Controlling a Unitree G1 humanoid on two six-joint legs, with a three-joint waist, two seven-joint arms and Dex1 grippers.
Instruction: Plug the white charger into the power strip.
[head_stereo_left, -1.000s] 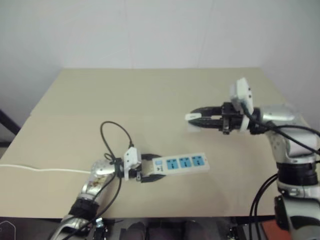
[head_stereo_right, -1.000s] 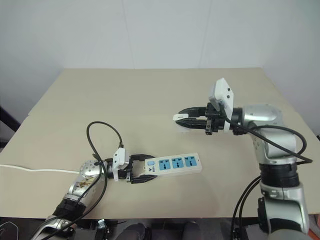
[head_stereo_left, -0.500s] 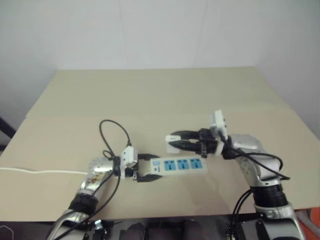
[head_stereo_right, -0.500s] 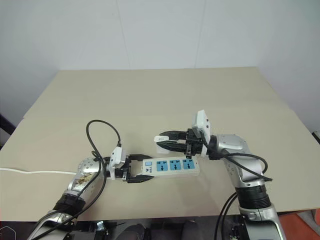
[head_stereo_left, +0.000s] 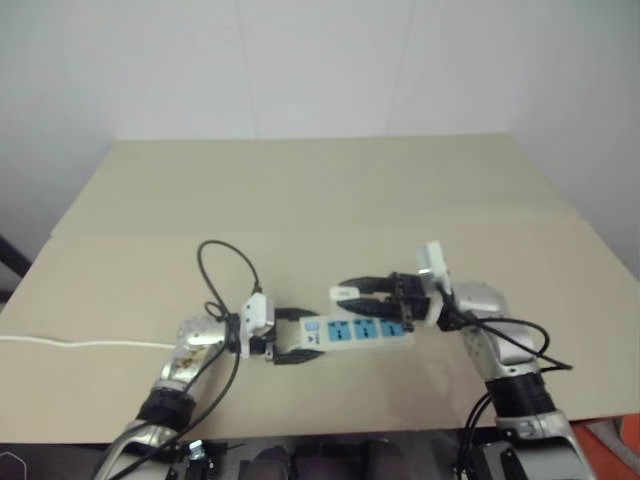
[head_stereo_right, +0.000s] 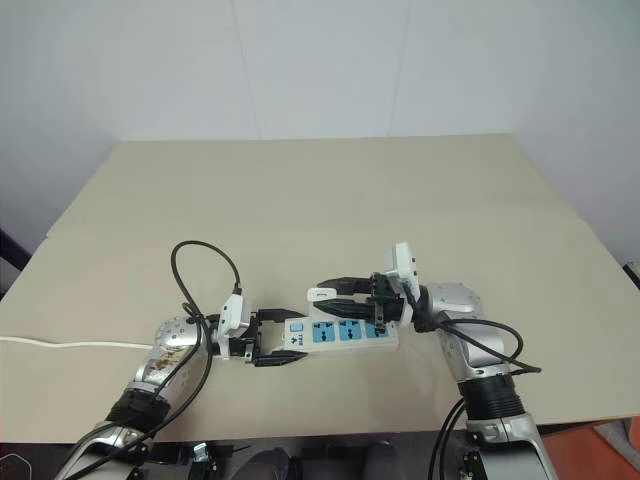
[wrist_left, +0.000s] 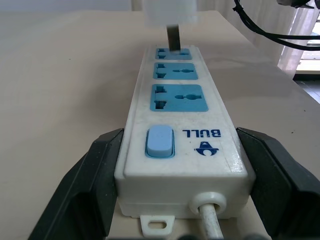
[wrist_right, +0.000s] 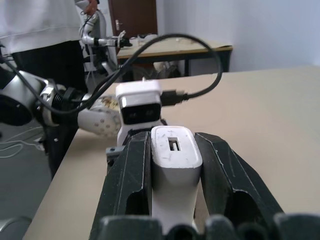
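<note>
Two grippers are working over the tan table (head_stereo_right: 300, 190). The left gripper (head_stereo_right: 283, 341) is clamping the switch end of the power strip (head_stereo_right: 345, 332), one black finger (wrist_left: 90, 175) pressing on each long side; the strip is lying flat on the table with its three blue socket faces turned up and its cord leaving between the fingers. The right gripper (head_stereo_right: 322, 294) is pinching the white charger (wrist_right: 172, 150) between its two fingers and is holding it just above the strip. In the left wrist view, the charger's dark prong only lines up with the socket farthest from the switch; it is not touching the socket face
</note>
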